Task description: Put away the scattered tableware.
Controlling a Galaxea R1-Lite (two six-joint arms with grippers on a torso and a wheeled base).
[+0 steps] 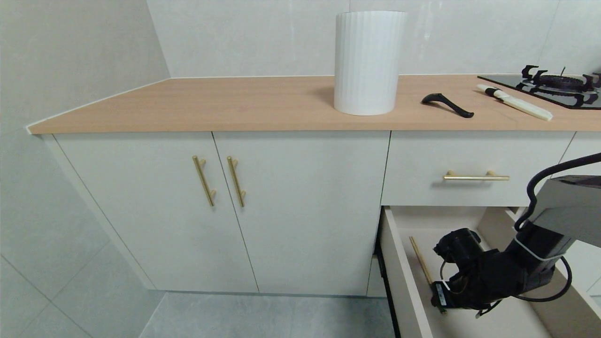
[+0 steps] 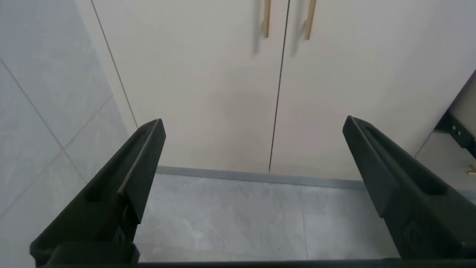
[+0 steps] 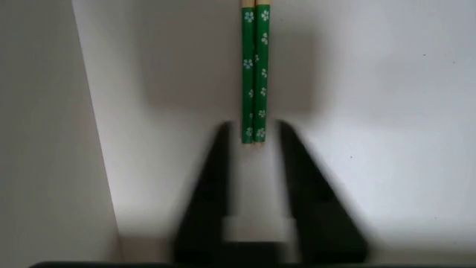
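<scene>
Head view: high, facing forward and down over the surface [image 1: 211,105], cabinet doors [image 1: 300,211] and open drawer [image 1: 399,263].
Left wrist view: low, facing the cabinet doors, floor [image 2: 245,216] near.
Right wrist view: close above the chopsticks [image 3: 253,74] in the drawer.
Shared: cabinet doors, head and left wrist; chopsticks, head and right wrist.

Inside the open drawer [image 1: 399,272], the chopsticks [image 1: 420,260] are partly hidden behind the right gripper [image 1: 440,295], whose fingers [image 3: 202,201] show only as a blur. The drawer's near end is cut off by the picture's lower edge. Above and right of the drawer, the stove [image 1: 556,83] runs off the edge.
</scene>
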